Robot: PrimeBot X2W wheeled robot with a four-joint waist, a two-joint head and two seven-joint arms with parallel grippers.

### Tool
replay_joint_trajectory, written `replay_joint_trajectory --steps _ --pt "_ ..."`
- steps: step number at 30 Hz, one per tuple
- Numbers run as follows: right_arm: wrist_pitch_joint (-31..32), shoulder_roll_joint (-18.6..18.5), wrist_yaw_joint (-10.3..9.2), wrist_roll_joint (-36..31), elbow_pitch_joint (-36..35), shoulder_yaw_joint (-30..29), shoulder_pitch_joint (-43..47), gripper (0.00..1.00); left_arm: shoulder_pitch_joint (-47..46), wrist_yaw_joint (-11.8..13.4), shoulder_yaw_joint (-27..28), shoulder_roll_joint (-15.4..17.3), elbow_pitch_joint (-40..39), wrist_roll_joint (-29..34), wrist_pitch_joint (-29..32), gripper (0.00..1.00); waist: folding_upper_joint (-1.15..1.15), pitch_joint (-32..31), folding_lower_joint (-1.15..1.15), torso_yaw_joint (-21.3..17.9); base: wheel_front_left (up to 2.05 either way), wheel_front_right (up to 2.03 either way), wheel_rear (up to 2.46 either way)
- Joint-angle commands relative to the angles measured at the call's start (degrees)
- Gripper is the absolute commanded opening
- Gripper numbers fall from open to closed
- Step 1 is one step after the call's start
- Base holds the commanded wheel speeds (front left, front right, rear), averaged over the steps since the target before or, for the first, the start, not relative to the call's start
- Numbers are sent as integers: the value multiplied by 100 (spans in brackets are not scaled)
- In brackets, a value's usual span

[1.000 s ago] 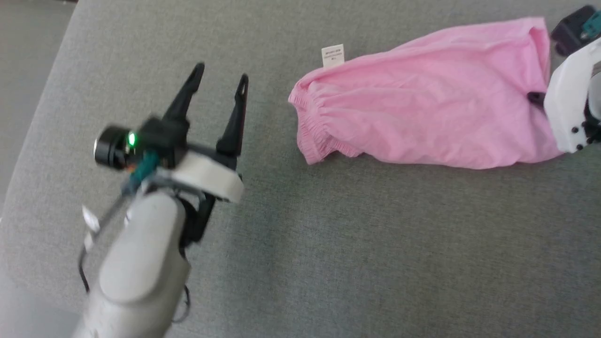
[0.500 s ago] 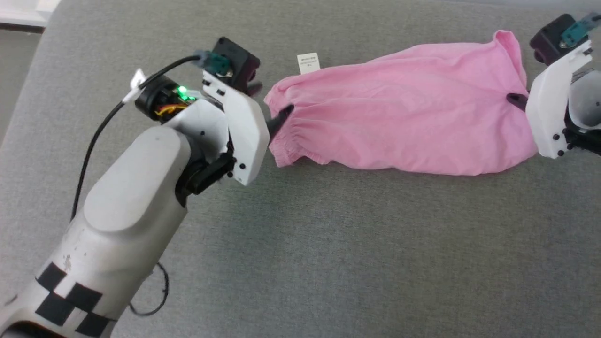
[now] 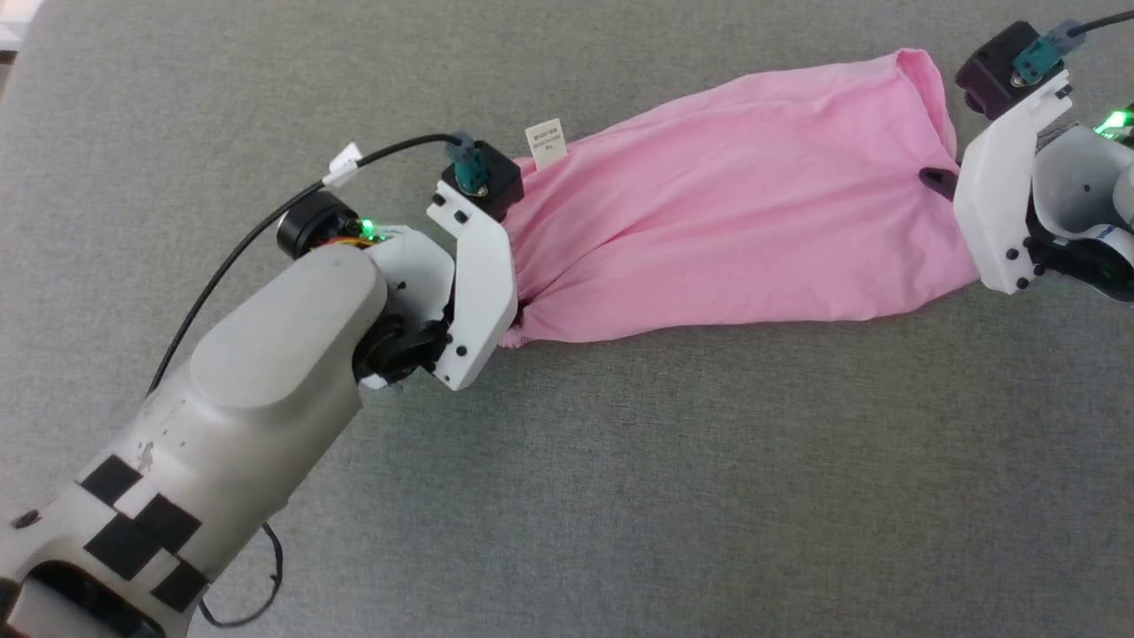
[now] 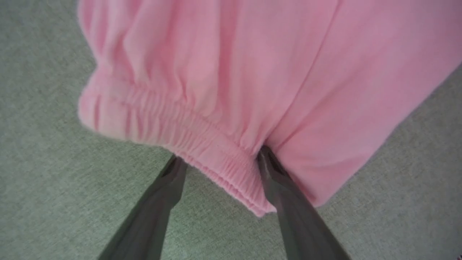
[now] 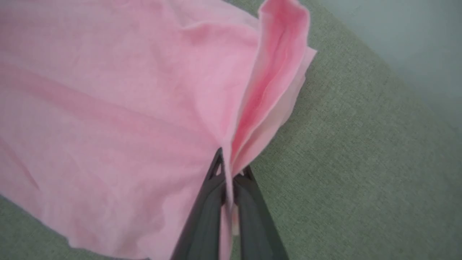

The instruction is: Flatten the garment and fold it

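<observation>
The pink garment (image 3: 735,221) lies stretched across the grey surface, its white label (image 3: 545,142) at the far left end. My left gripper (image 3: 518,312) is at that left end. In the left wrist view it (image 4: 220,155) stands open, its two dark fingers (image 4: 281,187) straddling the gathered elastic band (image 4: 202,144), one under the cloth edge. My right gripper (image 3: 937,177) holds the right end. In the right wrist view it (image 5: 230,169) is shut on a fold of the garment's edge (image 5: 231,144).
The garment rests on a grey fabric-covered surface (image 3: 620,496) with wide bare room toward the front. Its edge (image 5: 375,61) runs close beyond the garment's far side, with a pale area past it. A black cable (image 3: 266,221) loops off my left wrist.
My left arm swung right from open surface to the garment's banded end, its open fingers now around the band. The right gripper kept its hold. The camera shifted too.
</observation>
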Motion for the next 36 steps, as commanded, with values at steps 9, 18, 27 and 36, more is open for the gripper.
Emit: replay_joint_trajectory --steps 9,18,27,36 --pt "-300 45 -5 91 12 21 114 0 -78 -37 -219 -100 526 -434 -802 0 0 -191 0 -126 0 0 0" --pt "-998 -355 -5 197 -594 22 695 0 287 -37 -75 236 101 -1128 -1740 0 0 -820 0 -368 0 0 0" --pt "-1850 -1433 -5 382 -1920 -17 1769 0 1282 -37 -211 961 -1008 -1709 -1892 0 0 -1345 0 -448 0 0 0" --pt "-2056 -2145 -5 511 -2742 -203 2935 0 1939 260 -345 1308 -1813 -1882 -1788 0 0 -1413 0 -544 0 0 0"
